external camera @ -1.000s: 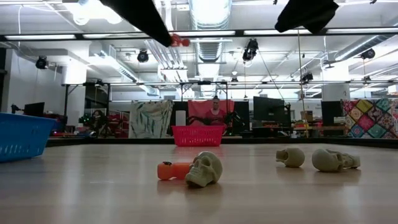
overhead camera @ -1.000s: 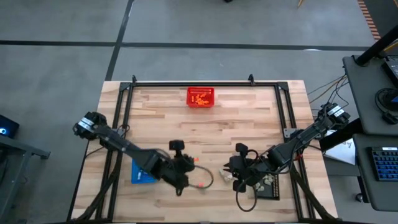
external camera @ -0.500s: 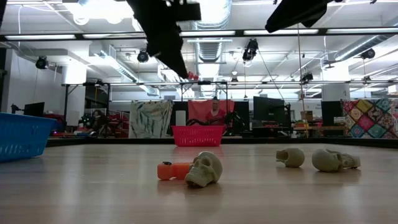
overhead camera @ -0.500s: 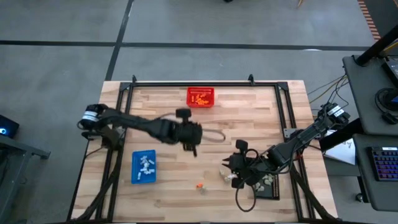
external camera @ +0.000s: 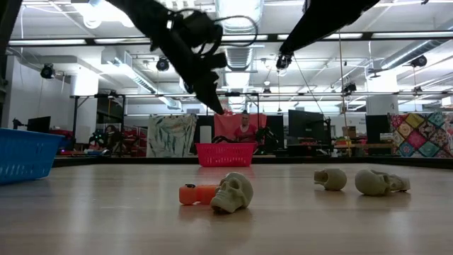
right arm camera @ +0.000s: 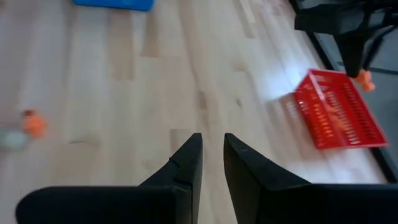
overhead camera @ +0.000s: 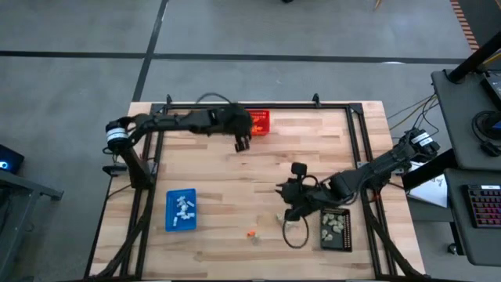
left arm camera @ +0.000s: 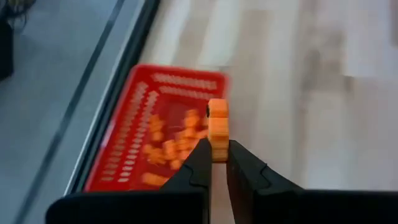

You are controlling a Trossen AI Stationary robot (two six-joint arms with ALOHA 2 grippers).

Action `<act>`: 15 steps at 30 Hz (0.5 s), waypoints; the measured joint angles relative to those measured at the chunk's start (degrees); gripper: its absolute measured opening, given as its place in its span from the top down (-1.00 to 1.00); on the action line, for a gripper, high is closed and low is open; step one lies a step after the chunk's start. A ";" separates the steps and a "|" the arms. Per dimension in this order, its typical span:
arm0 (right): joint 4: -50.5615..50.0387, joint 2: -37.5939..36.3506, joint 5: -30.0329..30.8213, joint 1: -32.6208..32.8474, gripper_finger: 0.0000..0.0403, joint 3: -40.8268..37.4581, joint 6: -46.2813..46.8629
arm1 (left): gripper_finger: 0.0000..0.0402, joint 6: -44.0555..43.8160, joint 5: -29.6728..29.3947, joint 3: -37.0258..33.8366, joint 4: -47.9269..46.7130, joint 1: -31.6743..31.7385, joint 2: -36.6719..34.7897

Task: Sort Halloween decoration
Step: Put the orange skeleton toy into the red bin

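My left gripper (overhead camera: 242,144) is shut on a bright orange trinket (left arm camera: 217,129), high in the air beside the near edge of the red mesh basket (overhead camera: 253,122). The basket holds several orange trinkets (left arm camera: 168,152). My right gripper (overhead camera: 288,199) is open by a narrow gap and empty above mid-table, left of the black tray (overhead camera: 335,229). An orange trinket (external camera: 191,194) and a pale skull (external camera: 232,192) lie together on the table. Two more pale skulls (external camera: 330,178) (external camera: 381,182) lie to the right. My left gripper pinches the orange trinket's lower end (left arm camera: 217,154) between its two fingertips. The rest of the trinket sticks out past the tips. The trinket is lifted clear of the table, at the basket's near side (external camera: 221,111).
The blue tray (overhead camera: 181,210) with white trinkets stands near the table's front left. The black tray holds pale skulls. A black frame rail (overhead camera: 258,104) runs along the far edge behind the basket. Bare wood lies between the basket and the trays.
My left gripper has carried the orange trinket from the near middle of the table toward the far edge, up to the red basket, staying shut on it. My right gripper has moved from left of the black tray toward the table's middle and far side.
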 joint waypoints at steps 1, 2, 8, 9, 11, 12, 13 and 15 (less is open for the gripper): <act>0.00 0.00 -0.01 -0.90 0.72 0.00 -0.69 | 0.98 -0.27 1.33 -0.30 0.69 1.66 0.12; 0.00 0.00 -0.04 -1.78 0.72 0.00 -1.14 | 0.98 -0.68 2.42 -0.43 1.30 3.12 0.34; -0.71 0.00 -0.52 -6.27 0.72 0.00 -5.32 | 0.98 -1.97 3.62 -0.50 1.09 8.46 3.17; -0.83 0.00 -0.57 -6.79 0.72 0.00 -5.70 | 0.98 -1.84 3.60 -0.50 1.11 8.77 3.69; -0.99 0.00 -1.31 -7.74 0.72 0.00 -6.59 | 0.98 -1.45 3.62 -0.50 1.11 9.09 4.58; -1.08 0.00 -1.97 -8.21 0.72 0.00 -6.81 | 0.98 -1.38 3.62 -0.50 1.13 9.17 5.06; -1.19 0.00 -2.48 -8.57 0.72 0.00 -6.85 | 0.98 -1.33 3.62 -0.48 1.13 9.25 5.46; -1.31 0.00 -3.35 -9.21 0.72 0.00 -6.85 | 0.98 -1.31 3.57 -0.40 1.11 9.41 5.89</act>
